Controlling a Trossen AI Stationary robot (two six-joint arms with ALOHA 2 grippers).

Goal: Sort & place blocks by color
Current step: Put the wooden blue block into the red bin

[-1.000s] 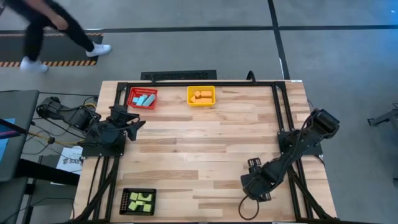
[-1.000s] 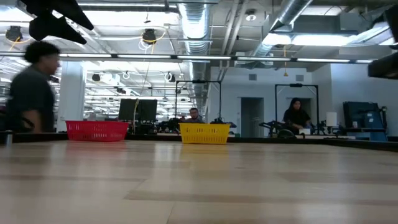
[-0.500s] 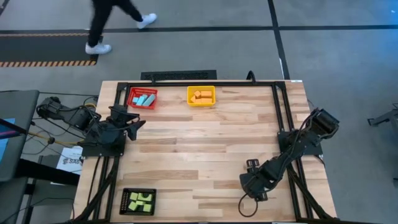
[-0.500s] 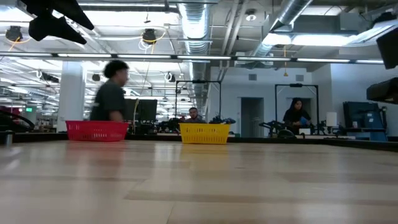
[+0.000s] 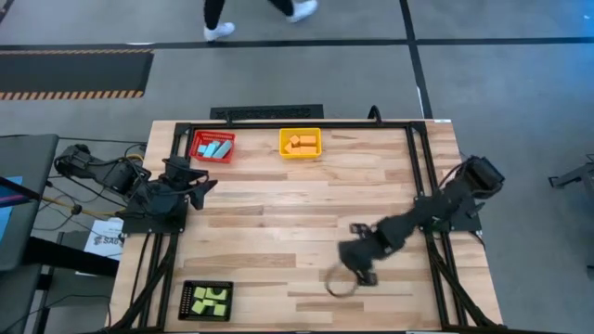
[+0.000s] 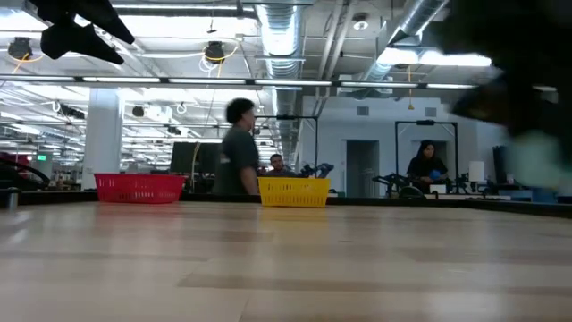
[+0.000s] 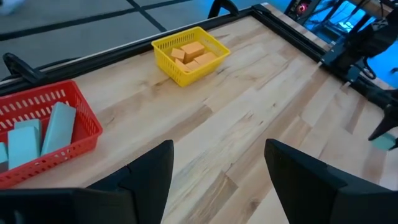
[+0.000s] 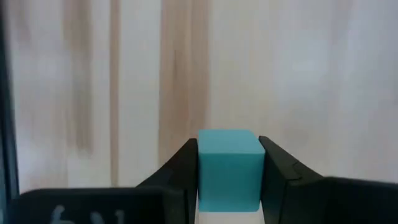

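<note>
A light blue block (image 8: pixel 229 168), seemingly cubic with no evident long axis, is clamped squarely between the right gripper (image 8: pixel 229 177) fingers; the left gripper (image 7: pixel 217 174) is held open, empty.

Workshop hall behind a wooden table

Grey floor (image 5: pixel 306 74) lay at twelve o'clock, crossed by a dark line; ducts (image 6: pixel 279 36) and strip lights ran overhead; a person (image 6: pixel 238 150) stood beyond the table (image 6: pixel 286 259).

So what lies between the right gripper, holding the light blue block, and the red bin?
Only bare wood, per the high view: right gripper grips the light blue block, and nothing lies on the table toward the red bin.
</note>
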